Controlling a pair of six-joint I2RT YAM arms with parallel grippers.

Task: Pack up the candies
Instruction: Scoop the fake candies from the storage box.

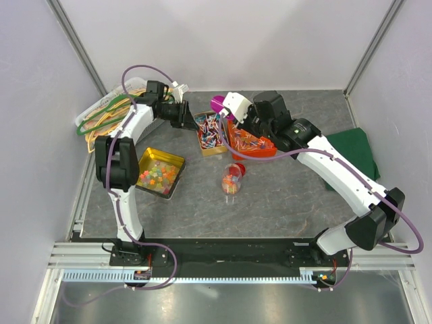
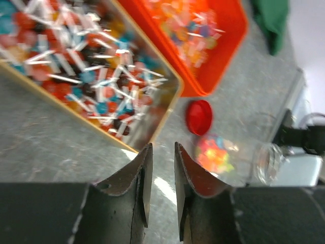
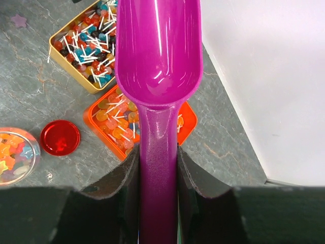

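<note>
From above, the candies (image 1: pixel 159 174) lie sorted in three containers around a clear jar (image 1: pixel 231 183) near mid-table. A yellow tin (image 1: pixel 169 154) of star-shaped ones is at the jar's 9 o'clock, a gold tin (image 1: pixel 197 135) of wrapped pieces at 11, and an orange tray (image 1: pixel 253 155) at 1. This puts every supply within scooping reach. The right gripper (image 1: pixel 233 109) hangs above the tray's far edge, and the left gripper (image 1: pixel 183 113) moves at the gold tin's 10 o'clock, probably to steady it.

The left wrist view shows its fingers drawn to a narrow slit with nothing between them, above bare table just outside the gold tin's corner. A red lid (image 2: pixel 198 116) lies off, touching or just beside the jar, which already holds some sweets and stays open for more.

In the right wrist view the fingers are clamped on the handle of a purple scoop (image 3: pixel 158 56). Its empty bowl is hollow-up and points to 12 o'clock over the orange tray, seemingly set for a dip.
</note>
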